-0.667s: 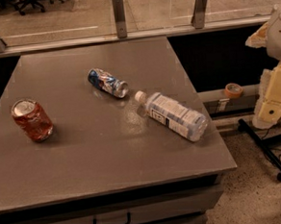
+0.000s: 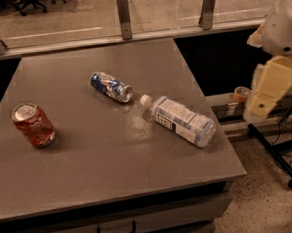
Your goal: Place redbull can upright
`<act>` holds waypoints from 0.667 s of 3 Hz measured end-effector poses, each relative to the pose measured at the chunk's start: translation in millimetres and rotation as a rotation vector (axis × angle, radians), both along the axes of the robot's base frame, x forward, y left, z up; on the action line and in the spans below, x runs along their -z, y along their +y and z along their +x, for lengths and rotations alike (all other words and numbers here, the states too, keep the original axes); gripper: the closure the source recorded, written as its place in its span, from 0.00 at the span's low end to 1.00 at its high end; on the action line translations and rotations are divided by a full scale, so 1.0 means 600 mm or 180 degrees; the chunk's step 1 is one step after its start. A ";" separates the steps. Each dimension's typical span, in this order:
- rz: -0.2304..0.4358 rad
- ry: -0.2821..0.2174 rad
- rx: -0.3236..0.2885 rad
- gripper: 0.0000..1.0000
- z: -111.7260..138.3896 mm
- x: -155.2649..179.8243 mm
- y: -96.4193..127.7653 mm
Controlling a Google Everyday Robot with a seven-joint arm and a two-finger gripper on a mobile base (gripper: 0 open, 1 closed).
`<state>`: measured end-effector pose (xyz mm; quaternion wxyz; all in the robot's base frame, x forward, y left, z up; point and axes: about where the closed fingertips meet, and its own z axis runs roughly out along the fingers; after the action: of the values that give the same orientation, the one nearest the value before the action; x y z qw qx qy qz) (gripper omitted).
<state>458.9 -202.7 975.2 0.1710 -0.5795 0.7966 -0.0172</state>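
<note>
1. only the robot's cream-coloured gripper has shifted since the earlier frame. it now sits a touch nearer the desk, and looks smeared as if in motion. the three things on the desk lie just where they lay.
2. the gripper hangs off the grey flat-topped desk, beyond its 3 o'clock edge and above the floor, well apart from everything on it. whether it is spread or pressed together i cannot tell.
3. the small slim blue-and-silver dented redbull can lies on its side at about 12 o'clock from the desk's middle. its silver top points toward 4 o'clock.
4. just beside that top, at its 4 o'clock, is the white cap of the clear plastic bottle. the bottle also lies on its side and runs toward the 3 o'clock edge. a narrow gap seems to part the two.
5. the wider red soda can stands at 9 o'clock, well apart from the redbull can.
6. as i judge it, nothing of the task is done yet. the can is untouched and flat, so the reach, the grasp, the turn to upright, the setting down and the release are all left.
</note>
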 end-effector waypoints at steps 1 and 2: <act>0.0222 0.0142 0.0270 0.00 0.082 0.020 0.055; 0.0501 0.0362 0.0685 0.00 0.160 0.053 0.090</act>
<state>554.7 -149.0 943.2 0.1677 -0.4755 0.8615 0.0599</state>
